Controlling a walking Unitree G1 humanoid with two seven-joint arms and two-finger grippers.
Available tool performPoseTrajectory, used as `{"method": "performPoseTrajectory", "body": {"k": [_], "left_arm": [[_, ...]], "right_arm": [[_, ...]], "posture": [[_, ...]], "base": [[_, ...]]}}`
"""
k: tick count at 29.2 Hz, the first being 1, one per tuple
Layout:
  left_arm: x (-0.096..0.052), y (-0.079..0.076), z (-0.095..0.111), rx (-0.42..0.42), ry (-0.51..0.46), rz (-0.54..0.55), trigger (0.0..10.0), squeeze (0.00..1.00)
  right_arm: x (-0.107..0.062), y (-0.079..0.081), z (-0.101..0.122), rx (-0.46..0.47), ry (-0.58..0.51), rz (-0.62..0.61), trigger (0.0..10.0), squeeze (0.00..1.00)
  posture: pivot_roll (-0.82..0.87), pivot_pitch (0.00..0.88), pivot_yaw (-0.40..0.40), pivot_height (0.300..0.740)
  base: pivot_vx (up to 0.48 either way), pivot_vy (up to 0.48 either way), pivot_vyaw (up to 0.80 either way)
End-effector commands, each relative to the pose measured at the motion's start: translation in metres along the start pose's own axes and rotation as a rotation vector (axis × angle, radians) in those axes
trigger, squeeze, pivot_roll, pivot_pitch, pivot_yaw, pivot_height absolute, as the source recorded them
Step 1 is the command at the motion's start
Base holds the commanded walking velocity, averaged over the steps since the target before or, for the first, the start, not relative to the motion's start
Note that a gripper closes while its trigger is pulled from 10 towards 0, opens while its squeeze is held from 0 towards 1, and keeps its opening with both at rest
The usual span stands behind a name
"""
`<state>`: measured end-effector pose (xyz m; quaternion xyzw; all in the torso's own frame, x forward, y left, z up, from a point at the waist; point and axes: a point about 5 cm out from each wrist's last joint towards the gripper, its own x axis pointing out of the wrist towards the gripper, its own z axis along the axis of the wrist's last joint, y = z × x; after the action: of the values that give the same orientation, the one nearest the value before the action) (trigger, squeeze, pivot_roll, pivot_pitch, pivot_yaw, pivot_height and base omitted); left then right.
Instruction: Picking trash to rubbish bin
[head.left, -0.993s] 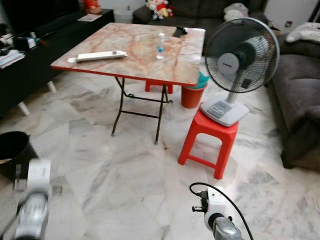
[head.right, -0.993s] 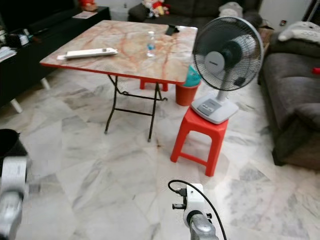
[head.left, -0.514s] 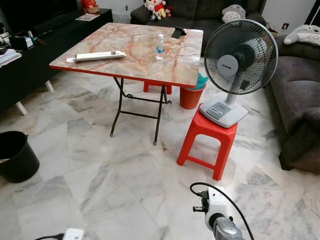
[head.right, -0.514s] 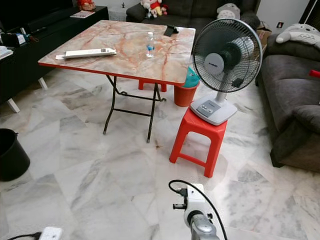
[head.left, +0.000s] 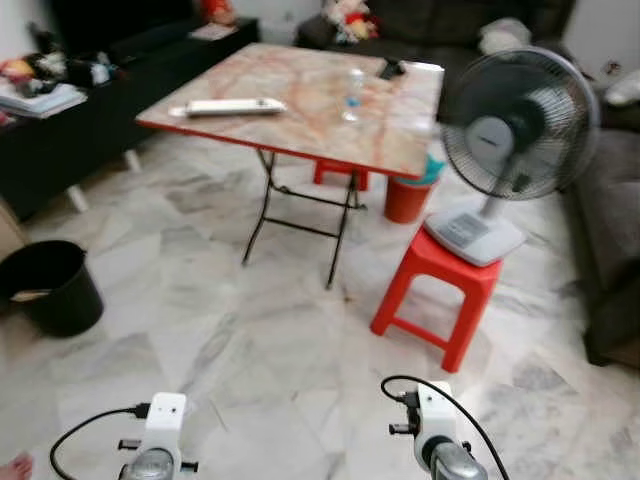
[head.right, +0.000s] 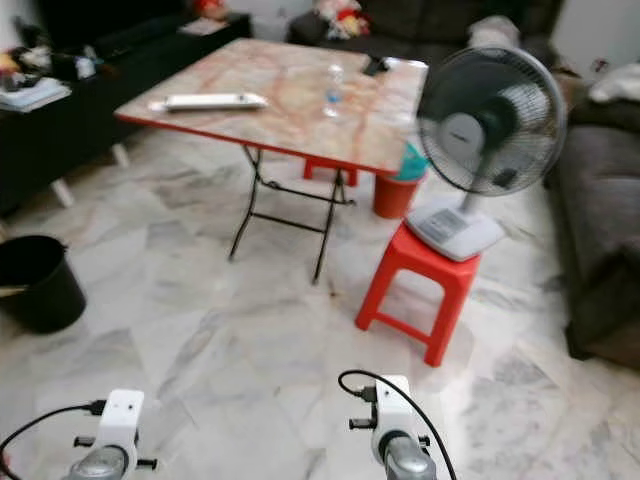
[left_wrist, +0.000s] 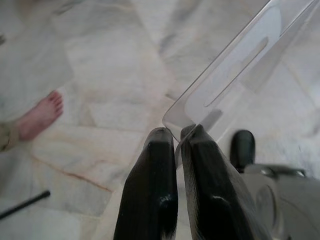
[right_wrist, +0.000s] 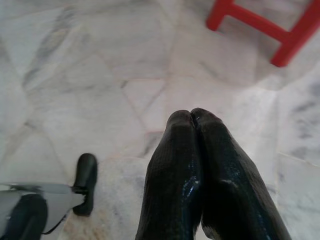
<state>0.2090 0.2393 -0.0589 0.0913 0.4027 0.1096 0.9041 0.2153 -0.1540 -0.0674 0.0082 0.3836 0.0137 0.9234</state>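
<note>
Currently the left gripper (left_wrist: 178, 137) is pinching a clear plastic strip (left_wrist: 235, 65) above the marble floor (head.left: 280, 340); right gripper (right_wrist: 195, 120) is hanging closed, empty. Black bin (head.left: 52, 288) is standing beyond at floor's left edge: keep the pinch firm, release over its rim.

Glossy marble floor (head.left: 250, 330); clear plastic strip (left_wrist: 235, 75), perhaps film; shiny black fingers (right_wrist: 175, 165); marble-patterned table (head.left: 300, 110).
</note>
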Motion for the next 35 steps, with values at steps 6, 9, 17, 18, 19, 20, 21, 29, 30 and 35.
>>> {"method": "performPoseTrajectory", "body": {"k": [6,9,17,18,19,20,21,29,30,35], "left_arm": [[0.000,0.003,0.010,-0.046,-0.075,0.041,10.0,0.00],[0.001,0.003,0.014,-0.056,-0.090,0.042,10.0,0.00],[0.001,-0.001,0.019,-0.067,-0.110,0.008,10.0,0.00],[0.002,-0.002,0.019,-0.062,-0.106,0.006,10.0,0.00],[0.002,-0.002,0.019,-0.066,-0.107,0.006,10.0,0.00],[0.002,-0.002,0.020,-0.069,-0.108,0.005,10.0,0.00],[0.002,-0.002,0.020,-0.070,-0.106,0.006,10.0,0.00],[0.002,-0.001,0.019,-0.077,-0.098,0.007,10.0,0.00],[0.002,-0.001,0.019,-0.077,-0.098,0.007,10.0,0.00],[0.002,-0.003,0.015,-0.080,-0.075,-0.010,10.0,0.00]], "right_arm": [[0.000,-0.001,-0.001,0.003,0.006,-0.006,10.0,0.00],[0.000,-0.001,0.000,0.000,0.005,-0.002,10.0,0.00],[0.001,0.001,0.005,-0.002,-0.011,0.003,10.0,0.00],[0.002,0.002,0.006,-0.004,-0.013,0.004,10.0,0.00],[0.002,0.002,0.006,-0.004,-0.014,0.005,10.0,0.00],[0.002,0.002,0.006,-0.004,-0.015,0.006,10.0,0.00],[0.002,0.002,0.006,-0.004,-0.015,0.006,10.0,0.00],[0.003,0.008,0.012,-0.031,-0.038,0.035,10.0,0.00],[0.003,0.008,0.012,-0.031,-0.038,0.035,10.0,0.00],[0.004,0.010,0.015,-0.041,-0.047,0.050,10.0,0.00]], "posture": [[0.04,0.011,-0.039,0.740],[0.04,0.016,-0.042,0.740],[0.04,0.027,-0.038,0.740],[0.05,0.033,-0.037,0.740],[0.05,0.037,-0.038,0.740],[0.05,0.037,-0.038,0.740],[0.05,0.037,-0.038,0.740],[0.05,0.046,-0.041,0.740],[0.05,0.046,-0.041,0.740],[0.05,0.047,-0.042,0.740]], "base": [[0.000,0.000,0.80],[0.000,0.000,0.76],[0.000,0.000,0.69],[0.000,0.000,0.80],[0.000,0.000,0.80],[0.000,0.000,0.80],[0.000,0.000,0.80],[0.000,0.000,0.80],[0.000,0.000,0.80],[0.000,0.000,0.80]]}}
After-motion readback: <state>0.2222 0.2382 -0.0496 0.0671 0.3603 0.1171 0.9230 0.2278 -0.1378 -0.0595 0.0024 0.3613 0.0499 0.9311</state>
